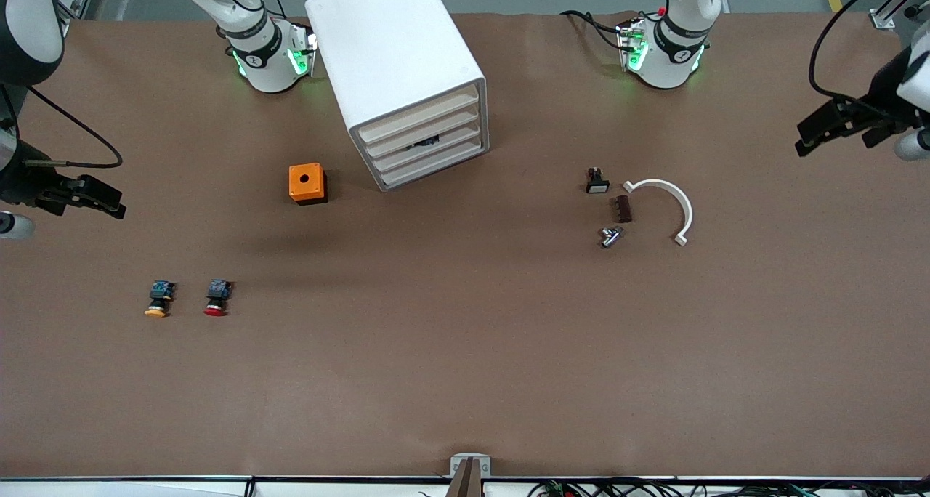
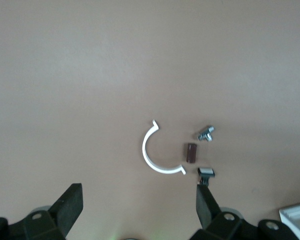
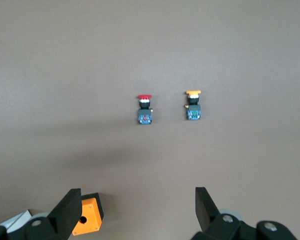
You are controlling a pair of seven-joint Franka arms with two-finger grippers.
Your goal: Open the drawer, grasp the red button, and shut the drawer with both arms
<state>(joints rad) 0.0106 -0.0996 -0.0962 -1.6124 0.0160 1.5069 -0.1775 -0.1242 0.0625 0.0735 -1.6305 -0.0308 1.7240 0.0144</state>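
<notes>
A white cabinet (image 1: 396,54) stands between the arms' bases, and all its drawer fronts (image 1: 425,130) are pushed in. The red-capped button (image 1: 216,298) lies on its side on the brown table, nearer the front camera, toward the right arm's end. The right wrist view shows this button (image 3: 144,109) too. My right gripper (image 1: 109,203) hangs open and empty above the table at the right arm's end; in its wrist view the right gripper (image 3: 137,196) holds nothing. My left gripper (image 1: 810,139) hangs open over the left arm's end, and the left gripper (image 2: 138,192) is also empty.
An orange-yellow-capped button (image 1: 158,298) lies beside the red one. An orange box with a hole (image 1: 307,183) sits beside the cabinet. Toward the left arm's end lie a white half ring (image 1: 665,206), a brown block (image 1: 623,208), a metal part (image 1: 610,236) and a small black switch (image 1: 596,182).
</notes>
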